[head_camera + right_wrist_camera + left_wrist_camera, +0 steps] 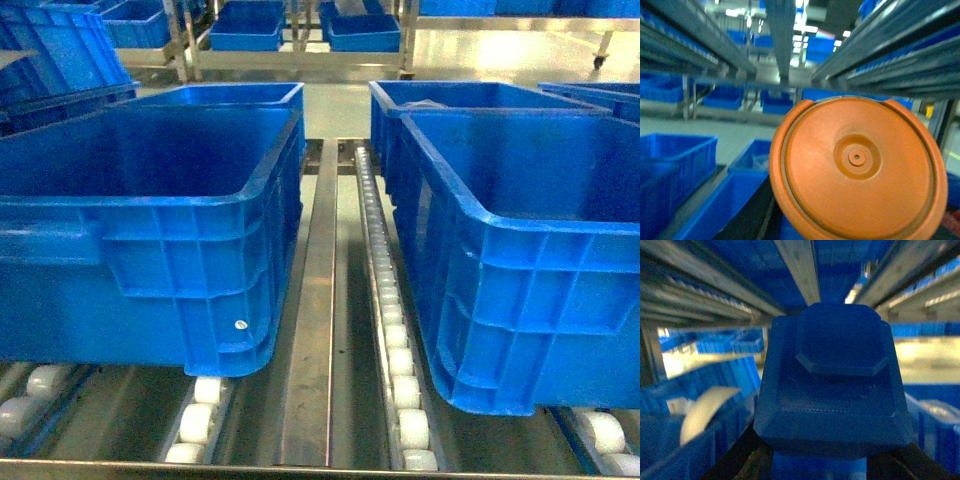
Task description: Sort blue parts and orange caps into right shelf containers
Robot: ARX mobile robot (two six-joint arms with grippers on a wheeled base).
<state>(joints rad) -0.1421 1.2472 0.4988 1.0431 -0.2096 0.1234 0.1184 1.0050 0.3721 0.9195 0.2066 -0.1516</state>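
Shelf (320,290) carrying containers on roller tracks: left container (150,230) and right container (520,250) sitting near, insides hidden behind walls; rear right container (450,100) holding something pale, unclear. Left hand (815,465) gripping blue part (835,385). Right hand (770,220) gripping orange cap (857,167).

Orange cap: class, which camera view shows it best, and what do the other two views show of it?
The right wrist view shows the orange cap best: it fills the frame, round face toward the camera, held in the right tool. The head view and the left wrist view show nothing of it; the left wrist view shows a blue part instead.
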